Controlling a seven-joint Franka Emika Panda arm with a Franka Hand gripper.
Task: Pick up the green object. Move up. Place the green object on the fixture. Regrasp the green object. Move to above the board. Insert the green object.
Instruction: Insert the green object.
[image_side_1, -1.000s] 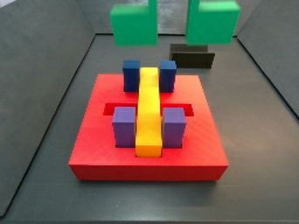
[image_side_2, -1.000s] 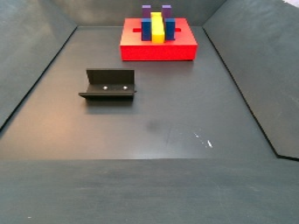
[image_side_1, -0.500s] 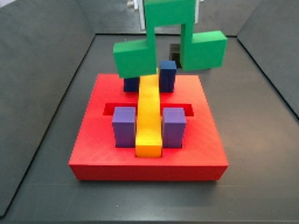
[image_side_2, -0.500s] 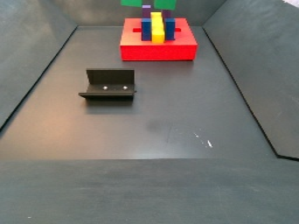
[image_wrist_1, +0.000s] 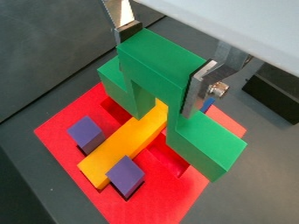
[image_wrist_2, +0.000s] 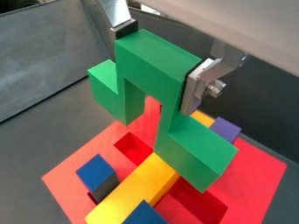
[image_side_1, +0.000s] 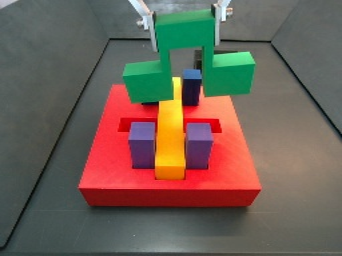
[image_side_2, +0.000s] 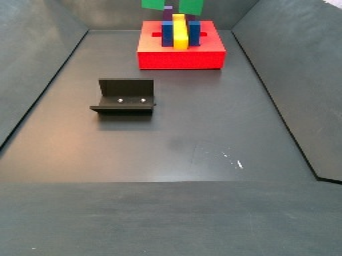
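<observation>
While we looked across a side view from left to right, the fixture (image_side_2: 124, 98) stood left of centre on the dark floor (image_side_2: 187, 150), well apart from the board (image_side_2: 182, 57), which lay at the upper middle of the frame. Only a scrap of the green object (image_side_2: 175, 5) showed there, at the top edge above the board.

Where a side view faced the board (image_side_1: 168, 170) head on, we saw the green object (image_side_1: 187, 62) hanging over the board's far end, in the upper centre of the frame. Its left lobe sat above the board's back left corner, its notch straddled the line of the yellow bar (image_side_1: 170, 135), and its right lobe hung beside the blue block (image_side_1: 193, 86). Two purple blocks (image_side_1: 142, 145) flanked the bar nearer the front. We could not tell whether the piece touched the bar.

At the top of that frame the end effector (image_side_1: 183, 18) was clamped on the green object's upper block, one silver finger on each side. In both wrist views the fingers (image_wrist_1: 205, 83) (image_wrist_2: 204, 80) pressed flat against the green object (image_wrist_1: 163, 79) (image_wrist_2: 158, 83), with the board (image_wrist_1: 65, 114) (image_wrist_2: 76, 179) and the yellow bar (image_wrist_1: 122, 149) (image_wrist_2: 140, 192) below it.
</observation>
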